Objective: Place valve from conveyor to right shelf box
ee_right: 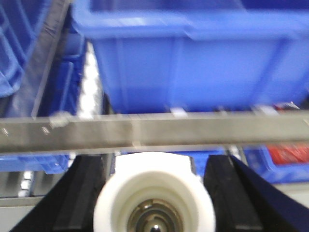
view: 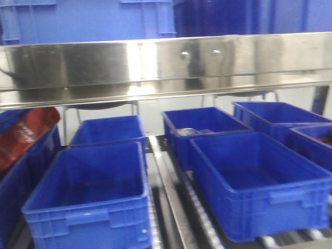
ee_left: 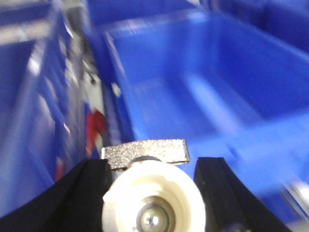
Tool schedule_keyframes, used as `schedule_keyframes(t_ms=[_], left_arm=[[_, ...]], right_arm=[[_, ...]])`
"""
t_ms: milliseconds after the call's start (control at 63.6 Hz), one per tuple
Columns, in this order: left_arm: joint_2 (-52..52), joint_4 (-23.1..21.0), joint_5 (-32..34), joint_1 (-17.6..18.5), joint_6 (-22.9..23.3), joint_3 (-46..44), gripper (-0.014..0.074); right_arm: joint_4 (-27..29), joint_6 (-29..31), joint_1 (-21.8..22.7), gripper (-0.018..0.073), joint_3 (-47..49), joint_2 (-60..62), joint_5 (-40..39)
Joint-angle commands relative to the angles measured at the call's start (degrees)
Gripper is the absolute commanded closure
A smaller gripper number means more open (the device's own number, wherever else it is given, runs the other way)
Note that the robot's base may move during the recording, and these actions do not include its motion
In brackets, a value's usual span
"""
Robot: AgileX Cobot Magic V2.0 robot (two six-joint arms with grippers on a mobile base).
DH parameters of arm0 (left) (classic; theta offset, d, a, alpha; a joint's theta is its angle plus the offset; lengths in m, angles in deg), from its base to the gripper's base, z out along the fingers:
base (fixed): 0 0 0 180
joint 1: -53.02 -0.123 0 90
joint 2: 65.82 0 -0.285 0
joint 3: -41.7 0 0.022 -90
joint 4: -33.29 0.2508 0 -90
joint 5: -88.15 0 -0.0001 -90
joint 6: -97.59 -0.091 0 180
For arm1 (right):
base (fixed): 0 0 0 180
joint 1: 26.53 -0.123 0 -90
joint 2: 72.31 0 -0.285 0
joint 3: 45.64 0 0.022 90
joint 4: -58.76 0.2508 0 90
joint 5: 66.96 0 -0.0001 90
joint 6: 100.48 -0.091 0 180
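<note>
A valve [ee_left: 154, 193] with a white ring and a silvery lever handle [ee_left: 145, 152] sits between the black fingers of my left gripper [ee_left: 154, 165], which is shut on it. It hangs over the near edge of a blue box [ee_left: 193, 96]; this view is blurred. My right gripper [ee_right: 154, 162] is shut on another valve [ee_right: 154, 193], of which only the white ring end shows. It is below and in front of a metal rail [ee_right: 154, 130] and a blue box [ee_right: 193, 63]. The conveyor is out of view. Neither gripper appears in the front view.
In the front view, several blue boxes stand on shelf rollers: a large one at right front [view: 259, 181], one at left front [view: 88, 192], others behind. A shiny steel shelf beam [view: 166, 65] runs overhead. A red packet [view: 23, 135] lies in the far left box.
</note>
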Motion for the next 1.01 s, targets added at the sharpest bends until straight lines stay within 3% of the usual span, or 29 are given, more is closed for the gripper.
schedule_keyframes(t_ms=[0,425,991], left_arm=[[-0.68,-0.02,6.73,0.33,0.46,-0.65,0.0708],[-0.68,-0.02,14.40,0.33,0.46,-0.65,0.0708],[-0.68,-0.02,14.55,0.33,0.46,-0.65,0.0708]], right_arm=[[-0.01,0.18,0.24,0.0715,1.03,0.88,-3.42],[-0.01,0.18,0.24,0.0715,1.03,0.88,-3.42],[-0.01,0.18,0.24,0.0715,1.03,0.88,-3.42]])
